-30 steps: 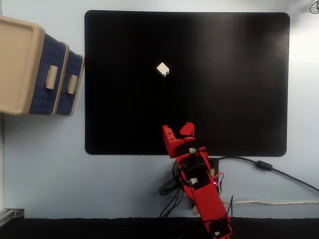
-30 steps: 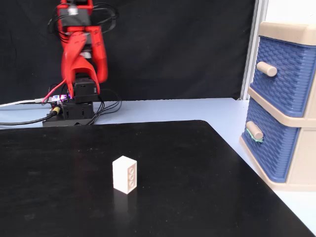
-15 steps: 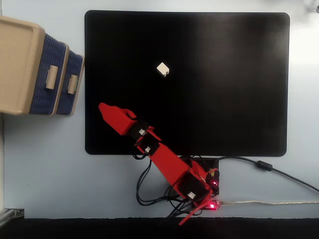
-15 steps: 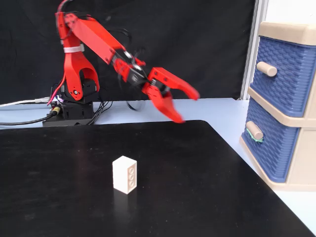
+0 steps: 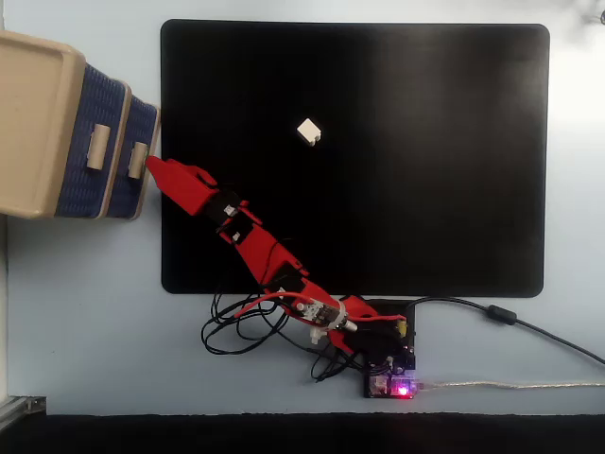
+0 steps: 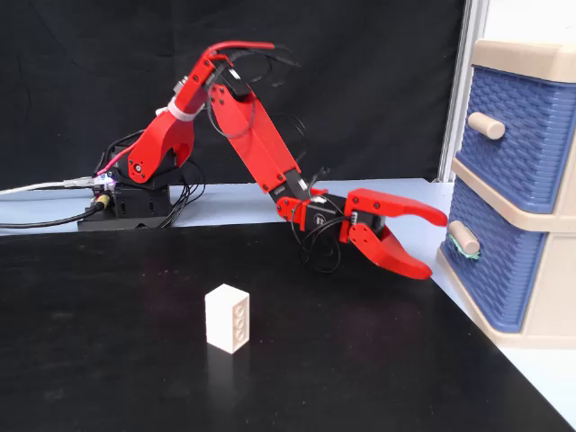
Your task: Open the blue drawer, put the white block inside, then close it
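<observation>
Your arm reaches low from base toward cabinet (image 6: 526, 189), elbow raised, forearm sloping down. Gripper (image 6: 427, 245) jaws spread wide, tips just short of blue drawer (image 6: 490, 261), the lower one at right in the side fixed view; beige handle (image 6: 464, 238) near the tips. White block (image 6: 229, 318) stands on black mat (image 5: 425, 189), well apart from gripper, nearer the camera.

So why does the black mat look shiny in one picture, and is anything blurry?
In the fixed view from above, the black mat has a soft grey glare across its middle, and the white block looks small and a bit fuzzy. In the fixed view from the side, the block and the red end effector look sharp, the mat shows little glare, and the blue drawer is evenly lit.
</observation>
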You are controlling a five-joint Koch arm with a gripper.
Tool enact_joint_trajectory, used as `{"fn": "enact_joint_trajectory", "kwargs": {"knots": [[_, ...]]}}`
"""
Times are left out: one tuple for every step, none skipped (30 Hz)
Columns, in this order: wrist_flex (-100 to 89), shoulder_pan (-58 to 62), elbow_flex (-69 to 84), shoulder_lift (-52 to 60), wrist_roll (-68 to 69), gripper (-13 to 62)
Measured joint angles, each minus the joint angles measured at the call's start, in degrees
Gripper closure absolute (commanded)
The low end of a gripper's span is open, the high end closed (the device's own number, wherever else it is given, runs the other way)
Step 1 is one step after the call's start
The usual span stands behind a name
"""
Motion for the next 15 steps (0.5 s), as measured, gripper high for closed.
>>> {"fn": "enact_joint_trajectory", "kwargs": {"knots": [[0.09, 0.0, -1.49, -0.79, 0.0, 18.3], [0.09, 0.0, -2.55, -1.49, 0.0, 18.3], [0.09, 0.0, -3.34, -1.67, 0.09, 18.3], [0.09, 0.0, -4.39, -2.11, 0.09, 18.4], [0.09, 0.0, -5.01, -2.37, 0.09, 18.4], [0.09, 0.0, -5.27, -2.55, 0.09, 18.4], [0.09, 0.0, -5.45, -2.55, 0.09, 18.5], [0.09, 0.0, -5.45, -2.55, 0.09, 18.5], [0.09, 0.0, -5.71, -2.55, 0.09, 18.5], [0.09, 0.0, -6.15, -2.55, 0.09, 19.0], [0.09, 0.0, -6.5, -2.55, 0.09, 21.0], [0.0, 0.0, -6.5, -2.55, 0.09, 23.5], [0.09, 0.0, -6.5, -2.55, 0.09, 26.1], [0.09, -0.18, -6.5, -2.55, 0.09, 28.6], [0.09, -0.44, -6.5, -2.55, 0.09, 30.7]]}}
